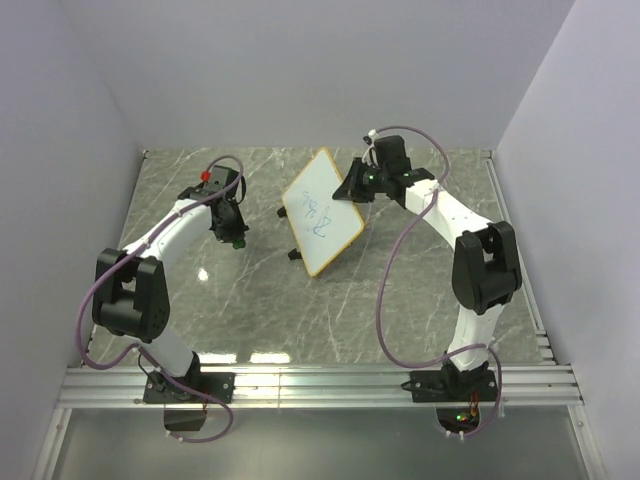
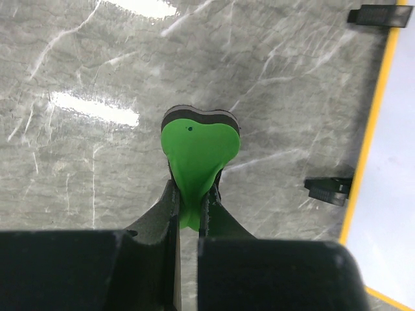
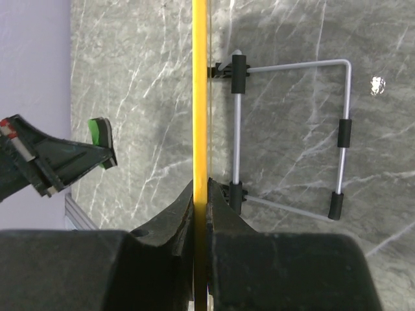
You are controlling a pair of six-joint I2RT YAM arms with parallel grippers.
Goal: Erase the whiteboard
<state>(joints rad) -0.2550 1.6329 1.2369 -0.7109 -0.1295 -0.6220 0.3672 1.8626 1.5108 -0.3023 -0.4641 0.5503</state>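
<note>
Green eraser [image 2: 198,152]: sitting in the left jaws, which are pinching it shut so the foam is bulging; it is hanging to the left of the whiteboard [image 1: 335,238], apart from it.
Whiteboard: tilting up on one long edge, its written face turning up and toward the eraser; a blue scribble [image 1: 316,210] is showing on it. Whether its lower edge is touching the tabletop [image 1: 260,300] I cannot tell.
Right jaws: clamping shut on the whiteboard's orange frame [image 3: 200,97], on the long edge away from the eraser.
Long axis: appearing to run alongside the eraser, not pointing at it.
Key relation: the written face is lying to the right of the eraser across a bare strip of tabletop. The left arm is nearer that face, so the coming move is looking like a sideways reach onto it.
Behind the whiteboard: a wire stand [image 3: 292,129] is jutting out on the side away from the eraser.
In the way: nothing is standing between, though two black feet [image 2: 331,189] on the whiteboard's eraser-side edge are sticking out and might be catching the foam.
Progress: wiping is not yet starting, by my reading.
</note>
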